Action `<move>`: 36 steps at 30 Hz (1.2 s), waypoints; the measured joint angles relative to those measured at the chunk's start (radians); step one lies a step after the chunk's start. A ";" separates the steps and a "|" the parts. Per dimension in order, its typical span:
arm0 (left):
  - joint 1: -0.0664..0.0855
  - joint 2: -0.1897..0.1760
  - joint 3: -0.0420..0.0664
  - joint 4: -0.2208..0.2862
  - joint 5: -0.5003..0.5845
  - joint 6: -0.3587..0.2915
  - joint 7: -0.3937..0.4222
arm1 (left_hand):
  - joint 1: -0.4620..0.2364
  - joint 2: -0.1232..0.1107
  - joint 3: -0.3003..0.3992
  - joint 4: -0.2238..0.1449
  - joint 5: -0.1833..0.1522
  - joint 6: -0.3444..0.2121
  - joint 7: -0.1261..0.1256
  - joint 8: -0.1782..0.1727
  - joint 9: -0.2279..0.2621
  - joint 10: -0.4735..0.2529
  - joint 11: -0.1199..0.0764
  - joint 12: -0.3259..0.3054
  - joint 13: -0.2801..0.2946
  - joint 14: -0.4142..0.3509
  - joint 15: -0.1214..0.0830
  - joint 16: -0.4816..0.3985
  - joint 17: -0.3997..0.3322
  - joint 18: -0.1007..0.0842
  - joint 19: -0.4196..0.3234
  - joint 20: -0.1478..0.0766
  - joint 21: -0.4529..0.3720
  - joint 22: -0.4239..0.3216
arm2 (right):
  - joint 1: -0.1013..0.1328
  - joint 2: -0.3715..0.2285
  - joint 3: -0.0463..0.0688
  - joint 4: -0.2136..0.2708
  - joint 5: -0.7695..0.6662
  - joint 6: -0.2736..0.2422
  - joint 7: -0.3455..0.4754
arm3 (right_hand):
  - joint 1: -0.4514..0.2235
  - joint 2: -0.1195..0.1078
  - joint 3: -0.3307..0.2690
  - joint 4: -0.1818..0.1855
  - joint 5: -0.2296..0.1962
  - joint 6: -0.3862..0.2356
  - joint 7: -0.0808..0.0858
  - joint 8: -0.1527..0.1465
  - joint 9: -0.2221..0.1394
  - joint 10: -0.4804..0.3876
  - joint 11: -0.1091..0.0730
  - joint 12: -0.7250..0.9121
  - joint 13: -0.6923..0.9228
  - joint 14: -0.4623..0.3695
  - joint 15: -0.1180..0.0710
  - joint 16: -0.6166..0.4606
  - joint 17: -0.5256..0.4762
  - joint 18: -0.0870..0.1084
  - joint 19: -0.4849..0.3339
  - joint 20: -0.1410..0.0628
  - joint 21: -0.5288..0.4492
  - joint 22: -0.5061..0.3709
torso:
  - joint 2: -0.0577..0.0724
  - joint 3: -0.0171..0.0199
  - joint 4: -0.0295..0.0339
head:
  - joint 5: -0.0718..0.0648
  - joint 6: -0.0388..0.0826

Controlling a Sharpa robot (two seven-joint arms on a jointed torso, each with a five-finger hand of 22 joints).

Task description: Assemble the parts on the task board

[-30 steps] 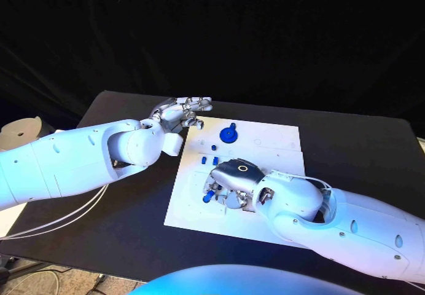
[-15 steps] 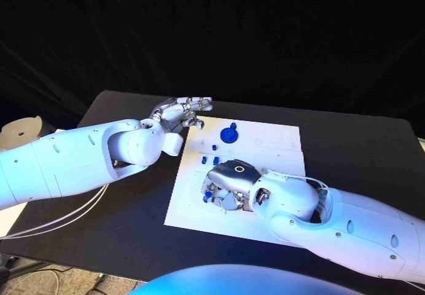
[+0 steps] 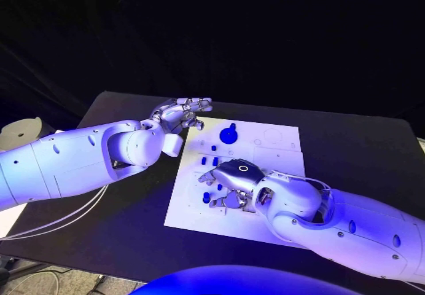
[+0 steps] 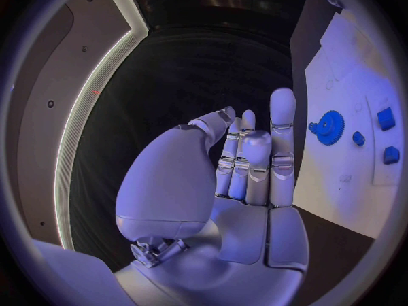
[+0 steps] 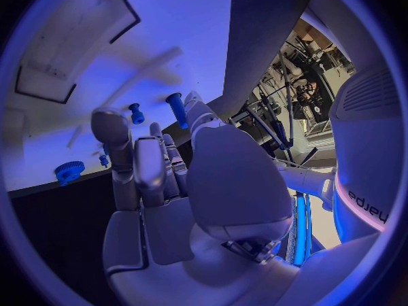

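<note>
Dim room, blue-violet light from above, soft shadows, fisheye bending at wrist-view rims

A black table [image 3: 354, 147] stands before a dark backdrop [image 3: 266, 49]. White cables [image 3: 62, 218] hang past its near left edge, and a pale round object [image 3: 22, 130] sits beyond that side

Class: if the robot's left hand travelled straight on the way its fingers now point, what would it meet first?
Probably nothing: the left hand points past the far-left corner of the white task board, over bare black table; depth is unclear.
</note>
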 measured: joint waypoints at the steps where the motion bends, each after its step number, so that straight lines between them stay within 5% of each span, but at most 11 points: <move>1: 0.000 0.000 0.000 0.000 0.000 0.000 0.000 | 0.000 0.000 0.000 0.000 0.000 0.000 0.000 0.000 0.000 0.000 0.000 0.000 0.000 0.000 0.000 0.000 0.000 0.000 0.000 0.000 0.000 0.000 | 0.000 -0.006 0.000 0.004 0.003 -0.010 0.001 | 0.006 0.006 -0.002 0.002 0.000 0.024 0.005 0.001 0.003 0.006 -0.004 0.010 0.002 0.000 0.000 0.000 -0.003 0.009 0.000 0.000 -0.002 -0.002 | 0.000 0.0006 -0.0001 | 0.000 0.000; 6: 0.000 0.000 0.000 -0.002 0.000 0.001 -0.001 | 0.000 0.000 0.000 0.000 0.000 0.000 0.000 0.000 0.000 0.000 0.000 0.000 0.000 0.000 0.000 0.000 0.000 0.000 0.000 0.000 0.000 0.000 | 0.006 -0.072 0.006 0.044 0.029 -0.080 0.011 | 0.035 0.035 0.004 -0.004 0.007 0.124 0.024 0.020 0.011 0.082 -0.022 0.066 0.007 0.002 -0.009 0.000 -0.006 0.016 0.018 -0.016 0.004 0.014 | -0.001 0.0021 -0.0030 | -0.004 0.005; 10: 0.000 0.001 0.000 -0.001 0.000 0.001 -0.002 | 0.000 0.000 0.000 0.000 0.000 0.000 0.000 0.000 0.000 0.000 0.000 0.000 0.000 0.000 0.000 0.000 0.000 0.000 0.000 0.000 0.000 0.000 | 0.038 -0.171 0.012 0.086 0.091 -0.135 0.018 | 0.045 0.045 0.015 -0.003 0.014 0.189 0.025 0.036 0.015 0.193 -0.031 0.117 0.015 0.002 -0.017 0.057 0.065 0.005 0.071 -0.020 0.096 0.137 | -0.004 0.0030 -0.0080 | -0.012 0.011; 13: 0.000 0.001 0.000 0.002 0.000 0.002 -0.002 | 0.000 0.000 0.000 0.000 0.000 0.000 0.000 0.000 0.000 0.000 0.000 0.000 0.000 0.000 0.000 0.000 0.000 0.000 0.000 0.000 0.000 0.000 | 0.058 -0.257 0.015 0.109 0.170 -0.169 0.015 | 0.044 0.045 0.021 0.001 0.025 0.222 0.013 0.047 0.015 0.308 -0.045 0.170 0.041 0.000 -0.037 0.138 0.164 -0.022 0.117 -0.034 0.195 0.274 | -0.007 0.0033 -0.0129 | -0.022 0.014; 18: -0.001 -0.004 -0.002 0.009 0.000 0.002 -0.002 | 0.000 0.000 0.000 0.000 0.000 0.000 0.000 0.000 0.000 0.000 0.000 0.000 0.001 0.000 0.000 0.000 0.000 0.000 0.000 0.000 0.000 0.000 | 0.069 -0.396 0.012 0.161 0.315 -0.207 -0.019 | -0.027 0.021 -0.019 0.047 0.093 0.260 -0.023 0.073 0.020 0.468 -0.098 0.351 0.201 -0.001 -0.074 0.194 0.220 -0.025 0.148 -0.067 0.271 0.372 | -0.012 0.0035 -0.0252 | -0.051 0.020; 19: -0.001 -0.005 -0.002 0.010 0.000 0.002 -0.002 | 0.000 0.000 0.000 0.000 0.000 0.000 0.000 0.000 0.000 0.000 0.000 0.000 0.001 0.000 0.000 0.000 0.000 0.000 0.000 0.000 0.000 0.000 | 0.069 -0.417 0.011 0.169 0.336 -0.211 -0.031 | -0.045 0.016 -0.033 0.058 0.101 0.266 -0.029 0.079 0.021 0.492 -0.103 0.484 0.349 0.000 -0.076 0.208 0.220 -0.040 0.150 -0.073 0.284 0.389 | -0.013 0.0035 -0.0280 | -0.057 0.021; 21: -0.001 -0.006 -0.003 0.013 0.000 0.002 -0.002 | 0.000 0.000 0.000 0.000 0.000 0.000 0.000 0.000 0.000 0.000 0.000 0.000 0.001 0.000 0.000 0.000 0.000 0.000 0.000 0.000 0.000 0.000 | 0.065 -0.452 0.008 0.186 0.370 -0.219 -0.058 | -0.071 0.017 -0.065 0.079 0.143 0.276 -0.038 0.094 0.028 0.509 -0.107 0.758 0.661 0.000 -0.083 0.241 0.220 -0.040 0.153 -0.078 0.311 0.426 | -0.014 0.0041 -0.0341 | -0.068 0.022; 24: -0.001 -0.009 -0.004 0.016 0.000 0.003 -0.003 | 0.000 0.000 0.000 0.000 0.000 0.000 0.000 0.000 0.000 0.000 0.000 0.000 0.001 0.000 0.000 0.000 -0.001 0.000 0.000 0.000 -0.005 -0.001 | 0.055 -0.490 0.004 0.210 0.401 -0.226 -0.106 | -0.120 0.021 -0.127 0.109 0.226 0.279 -0.041 0.116 0.042 0.504 -0.115 0.984 0.925 0.000 -0.083 0.275 0.220 -0.040 0.155 -0.080 0.337 0.463 | -0.016 0.0047 -0.0436 | -0.081 0.024; 32: -0.001 -0.009 -0.005 0.020 0.000 0.005 -0.003 | 0.000 0.000 0.000 0.000 0.000 0.000 0.000 0.000 0.000 0.000 0.000 0.000 0.001 0.000 0.000 0.000 -0.001 0.000 0.000 0.000 -0.005 -0.001 | 0.027 -0.522 -0.002 0.236 0.398 -0.223 -0.223 | -0.185 0.040 -0.214 0.120 0.240 0.279 -0.041 0.138 0.066 0.501 -0.117 1.099 0.988 0.000 -0.083 0.297 0.220 -0.055 0.155 -0.080 0.357 0.497 | -0.020 0.0048 -0.0564 | -0.095 0.026; 36: -0.001 -0.009 -0.005 0.020 0.000 0.005 -0.004 | 0.000 0.000 0.000 0.000 0.000 0.000 0.000 0.000 0.000 0.000 0.000 0.000 0.001 0.000 0.000 0.000 -0.001 0.000 0.000 0.000 -0.005 -0.001 | 0.010 -0.511 -0.004 0.237 0.375 -0.213 -0.265 | -0.186 0.039 -0.222 0.121 0.240 0.279 -0.041 0.140 0.069 0.501 -0.117 1.106 0.988 0.000 -0.083 0.297 0.220 -0.055 0.155 -0.079 0.357 0.497 | -0.020 0.0037 -0.0572 | -0.097 0.028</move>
